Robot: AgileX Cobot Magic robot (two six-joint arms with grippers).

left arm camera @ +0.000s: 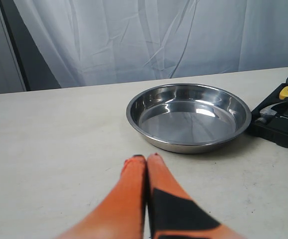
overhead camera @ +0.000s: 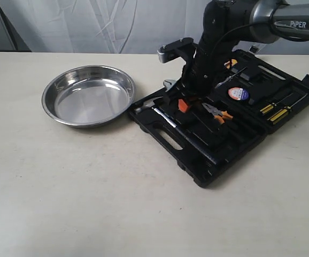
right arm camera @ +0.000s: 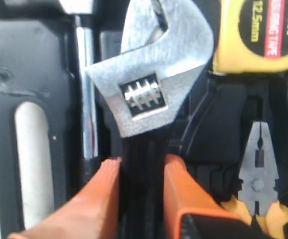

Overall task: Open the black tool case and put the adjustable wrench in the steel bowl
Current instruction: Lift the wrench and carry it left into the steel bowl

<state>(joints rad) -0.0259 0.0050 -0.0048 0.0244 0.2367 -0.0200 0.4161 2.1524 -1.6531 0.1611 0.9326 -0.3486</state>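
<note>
The adjustable wrench [right arm camera: 154, 99] is gripped by its handle in the right gripper [right arm camera: 141, 167], at the open black tool case [overhead camera: 197, 160]. It should be lifted clear, kept level, then carried to the steel bowl [overhead camera: 50, 110].

Bare table [overhead camera: 90, 203] runs across the whole near side and the left, giving broad passage. The steel bowl [overhead camera: 89, 95] sits far left, open from above, its rim just beside the left corner of the black tool case [overhead camera: 224, 155], leaving only a thin gap. The opened case fills the right, and the right arm [overhead camera: 208, 48] stands over its far-left part. Inside, the hammer [right arm camera: 86, 89] shaft lies close along one side of the adjustable wrench [right arm camera: 149, 74], with the pliers [right arm camera: 256, 169] on the other.
</note>
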